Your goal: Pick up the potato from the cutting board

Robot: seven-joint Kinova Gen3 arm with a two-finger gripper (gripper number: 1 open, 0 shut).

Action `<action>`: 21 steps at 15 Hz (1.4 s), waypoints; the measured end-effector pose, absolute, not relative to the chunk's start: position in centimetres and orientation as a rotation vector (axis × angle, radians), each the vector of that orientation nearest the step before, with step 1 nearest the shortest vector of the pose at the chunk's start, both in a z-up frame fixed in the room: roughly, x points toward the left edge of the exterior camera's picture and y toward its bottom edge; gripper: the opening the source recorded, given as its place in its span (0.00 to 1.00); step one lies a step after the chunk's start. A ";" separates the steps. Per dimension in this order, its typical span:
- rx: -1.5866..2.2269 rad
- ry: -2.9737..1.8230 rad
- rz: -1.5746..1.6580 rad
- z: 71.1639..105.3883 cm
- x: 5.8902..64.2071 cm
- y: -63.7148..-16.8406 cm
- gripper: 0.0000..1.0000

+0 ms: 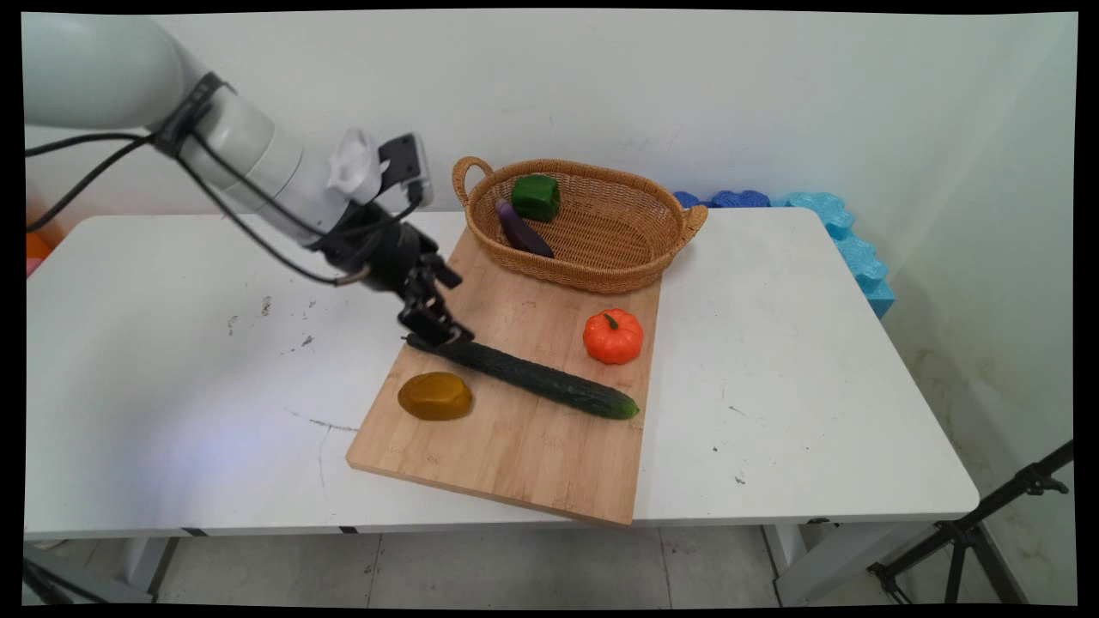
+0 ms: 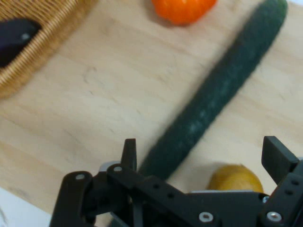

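A long dark green cucumber (image 1: pixel 541 380) (image 2: pixel 222 90) lies slantwise on a wooden cutting board (image 1: pixel 515 446) (image 2: pixel 94 109). My gripper (image 1: pixel 438 330) (image 2: pixel 203 156) is open and over the cucumber's left end, one finger on each side and the cucumber nearer the left one in the hand view. I cannot tell whether a finger touches it. A yellow-brown potato (image 1: pixel 434 396) (image 2: pixel 235 178) lies just beside that end. An orange pumpkin (image 1: pixel 613 336) (image 2: pixel 182 9) sits farther right on the board.
A wicker basket (image 1: pixel 601 249) (image 2: pixel 42 42) stands on the board's far end and holds a purple eggplant (image 1: pixel 524 230) (image 2: pixel 14 35) and a green pepper (image 1: pixel 536 196). Blue foam pieces (image 1: pixel 850 240) lie behind the table's right corner. A black tripod (image 1: pixel 970 532) stands at lower right.
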State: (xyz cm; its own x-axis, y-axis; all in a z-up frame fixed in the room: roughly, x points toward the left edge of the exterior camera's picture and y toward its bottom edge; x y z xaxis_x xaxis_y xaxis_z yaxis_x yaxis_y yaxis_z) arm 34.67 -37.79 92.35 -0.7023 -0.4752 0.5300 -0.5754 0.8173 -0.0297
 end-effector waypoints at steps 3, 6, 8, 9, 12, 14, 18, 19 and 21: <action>0.760 -2.520 0.233 91.3 35.1 -36.2 1.00; 0.730 -2.558 0.211 89.9 35.4 -34.8 1.00; 0.705 -2.581 0.204 89.0 35.5 -34.1 1.00; 0.694 -2.591 0.204 88.5 35.6 -33.8 1.00; 0.664 -2.614 0.214 87.3 35.5 -33.4 1.00; 0.651 -2.625 0.225 86.5 35.3 -33.3 1.00; 0.633 -2.637 0.239 85.4 34.9 -33.4 1.00; 0.630 -2.638 0.242 85.1 34.8 -33.4 0.00; 0.622 -2.641 0.244 84.6 34.6 -33.4 0.00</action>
State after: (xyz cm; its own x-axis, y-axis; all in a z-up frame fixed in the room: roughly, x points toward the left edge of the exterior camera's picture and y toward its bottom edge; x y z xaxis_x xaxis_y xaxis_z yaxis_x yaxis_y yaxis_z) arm 34.59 -33.38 84.56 -0.8146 -0.3872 0.4319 -0.4596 0.8851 -0.0735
